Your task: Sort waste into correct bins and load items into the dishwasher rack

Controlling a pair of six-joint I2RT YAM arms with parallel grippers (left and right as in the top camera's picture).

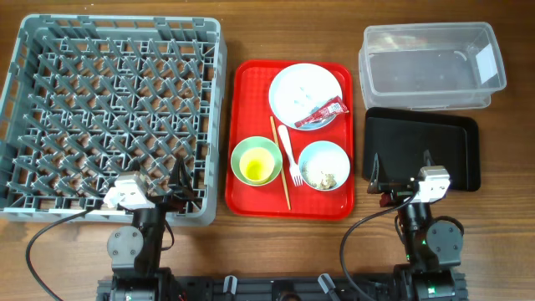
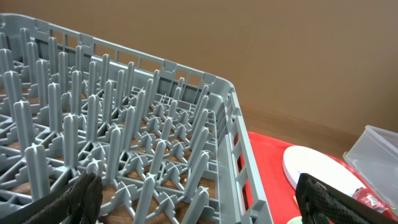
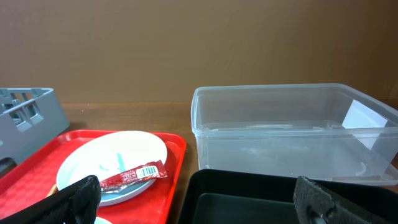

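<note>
Serving tray [image 1: 251, 92] lies between dishwasher rack [image 1: 117, 28] and tub [image 1: 426, 71].

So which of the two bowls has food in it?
The blue bowl, on the right of the tray by the fork: whitish crumbs lie in it. The green bowl shows none.

Red sauce packet [image 3: 132, 175] lying on pale plate [image 3: 109, 155], plate on red tray [image 3: 176, 149], clear tub [image 3: 280, 134] behind black tray [image 3: 249, 190]

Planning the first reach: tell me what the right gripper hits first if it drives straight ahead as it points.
Most likely the near wall of the clear tub, beyond the black tray lying under the open right gripper. Height is hard to judge.
</note>
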